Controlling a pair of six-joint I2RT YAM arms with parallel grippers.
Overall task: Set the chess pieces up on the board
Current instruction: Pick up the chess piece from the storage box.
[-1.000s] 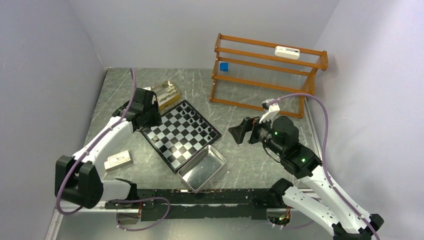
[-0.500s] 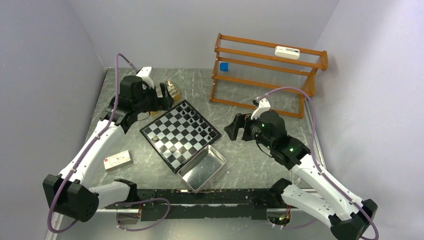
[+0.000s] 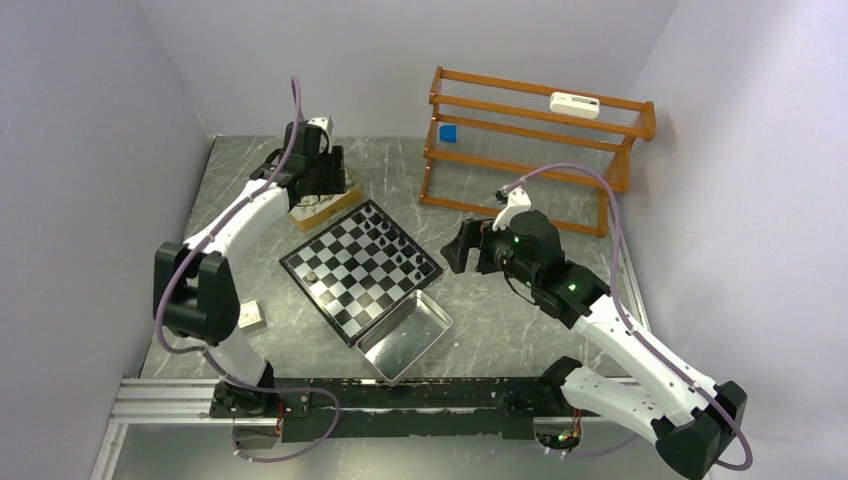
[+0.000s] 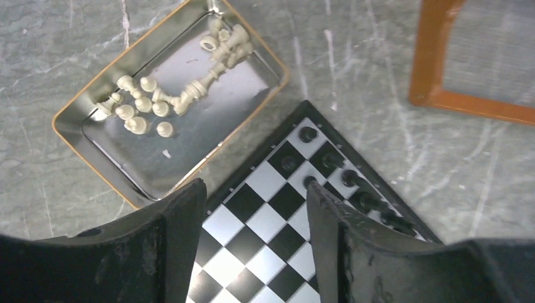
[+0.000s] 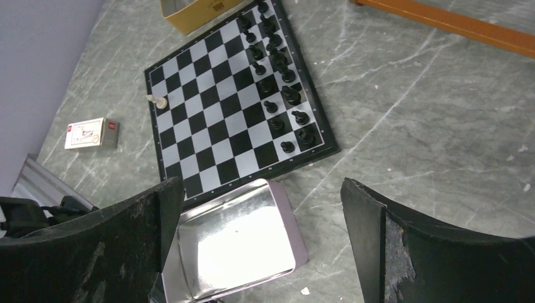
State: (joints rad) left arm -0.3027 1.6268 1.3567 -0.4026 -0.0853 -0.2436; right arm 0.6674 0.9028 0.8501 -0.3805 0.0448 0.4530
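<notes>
The board (image 3: 360,268) lies on the table's middle left. Several black chess pieces (image 3: 398,245) stand along its right edge, and one pale piece (image 3: 312,273) stands near its left corner. Many pale pieces (image 4: 158,104) lie loose in the gold-rimmed box (image 4: 94,158) beyond the board's far corner. My left gripper (image 3: 318,183) hovers over that box, open and empty (image 4: 255,192). My right gripper (image 3: 463,250) hangs right of the board, open and empty (image 5: 262,189). The right wrist view shows the board (image 5: 208,129), the black pieces (image 5: 277,69) and the pale piece (image 5: 156,101).
An empty shiny metal tray (image 3: 405,335) lies at the board's near edge, also in the right wrist view (image 5: 233,243). A small card box (image 5: 91,134) lies left of the board. A wooden rack (image 3: 530,150) stands at the back right.
My left arm has swung from the board's left side back and to the right, over the gold box. My right gripper has shifted a little left and away from the bases.
</notes>
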